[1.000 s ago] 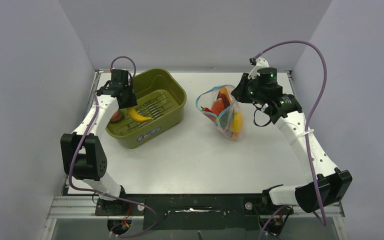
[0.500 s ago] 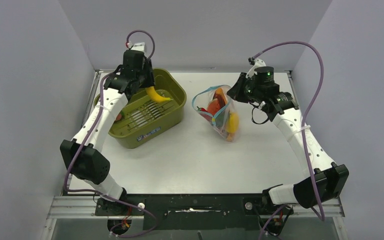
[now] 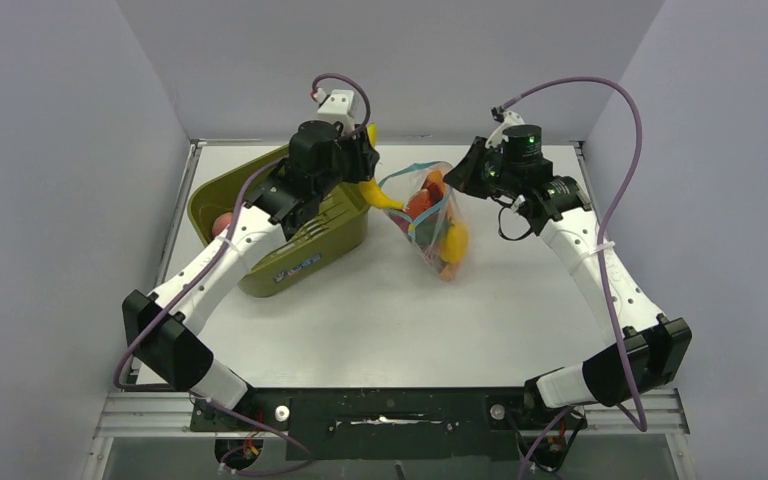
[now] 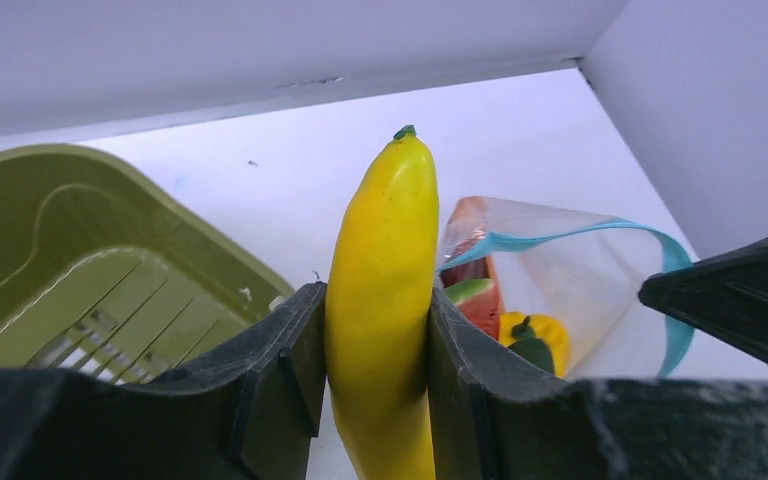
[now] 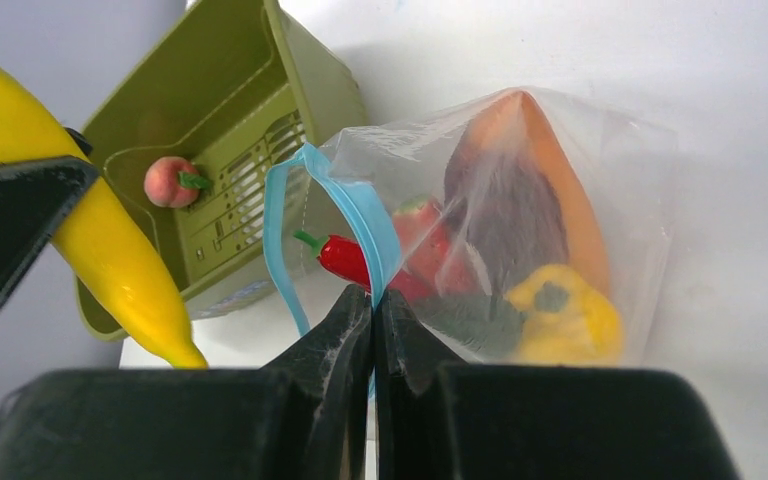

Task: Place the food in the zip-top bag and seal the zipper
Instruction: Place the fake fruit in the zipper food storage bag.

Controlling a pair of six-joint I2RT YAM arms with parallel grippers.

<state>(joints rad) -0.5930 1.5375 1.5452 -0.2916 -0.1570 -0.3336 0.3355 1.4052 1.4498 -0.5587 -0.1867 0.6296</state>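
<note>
By worktop's far edge, in narrow gap between bin and zip-top bag: left gripper clamping banana, previously over bin; right gripper pinching zipper.

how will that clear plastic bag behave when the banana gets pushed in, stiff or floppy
Probably floppy: the clear zip-top plastic bag sags and creases around the toy food inside it. Its light-blue zipper strip curves loosely, so the mouth may fold shut if nudged. The right gripper pinching that strip should stop it sliding when the yellow toy banana pushes in.
</note>
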